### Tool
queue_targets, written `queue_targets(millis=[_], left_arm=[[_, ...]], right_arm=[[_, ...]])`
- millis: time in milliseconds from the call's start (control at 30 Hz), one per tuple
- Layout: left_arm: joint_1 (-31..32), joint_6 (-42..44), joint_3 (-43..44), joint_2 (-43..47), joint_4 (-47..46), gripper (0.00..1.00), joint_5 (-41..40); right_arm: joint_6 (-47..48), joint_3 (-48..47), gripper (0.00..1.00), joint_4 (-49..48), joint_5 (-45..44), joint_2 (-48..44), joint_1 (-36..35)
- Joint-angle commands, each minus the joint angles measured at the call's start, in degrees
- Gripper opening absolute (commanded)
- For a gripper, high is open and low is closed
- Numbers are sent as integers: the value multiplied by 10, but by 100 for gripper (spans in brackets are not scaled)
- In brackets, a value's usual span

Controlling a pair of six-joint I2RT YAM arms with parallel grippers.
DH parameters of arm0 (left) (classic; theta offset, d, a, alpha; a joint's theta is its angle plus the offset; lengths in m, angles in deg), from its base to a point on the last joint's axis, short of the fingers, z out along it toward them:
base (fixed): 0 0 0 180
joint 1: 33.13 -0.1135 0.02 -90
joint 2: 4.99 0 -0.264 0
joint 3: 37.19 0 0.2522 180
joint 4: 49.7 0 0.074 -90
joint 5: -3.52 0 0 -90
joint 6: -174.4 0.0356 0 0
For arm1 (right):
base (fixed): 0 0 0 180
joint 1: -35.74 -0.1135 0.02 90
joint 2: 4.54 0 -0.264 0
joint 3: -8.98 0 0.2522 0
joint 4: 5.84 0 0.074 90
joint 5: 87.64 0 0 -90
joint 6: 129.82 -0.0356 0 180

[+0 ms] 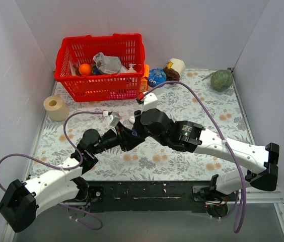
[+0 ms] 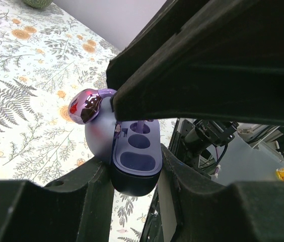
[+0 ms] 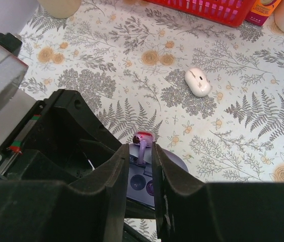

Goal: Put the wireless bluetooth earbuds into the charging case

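The earbud (image 2: 85,106) is shiny purple, the charging case (image 2: 134,166) pale lavender-blue. The surface (image 1: 192,103) bears grey ferns and orange flowers on white; the basket (image 1: 96,86) is red.

From above, the two wrists covered the charging case (image 2: 134,161) almost completely. Close in, the right gripper (image 3: 141,151) hid part of the case and part of the earbud (image 3: 144,136), so I couldn't tell whether its fingers really pinched the stem. In the right wrist view, the top edge cut off the red basket (image 3: 207,7).
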Motion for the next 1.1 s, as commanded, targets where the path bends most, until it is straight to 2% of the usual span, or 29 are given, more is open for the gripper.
queue_targets(millis=[0, 300, 733, 1067], left_arm=[[2, 13, 16, 19, 1, 0, -1], [2, 14, 18, 21, 4, 0, -3], [2, 13, 20, 19, 3, 0, -4], [2, 9, 18, 20, 3, 0, 15]], right_arm=[[-2, 12, 31, -16, 1, -8, 2], [-7, 25, 28, -14, 6, -14, 6], [-17, 47, 1, -17, 21, -29, 7], [22, 38, 1, -15, 16, -63, 8]])
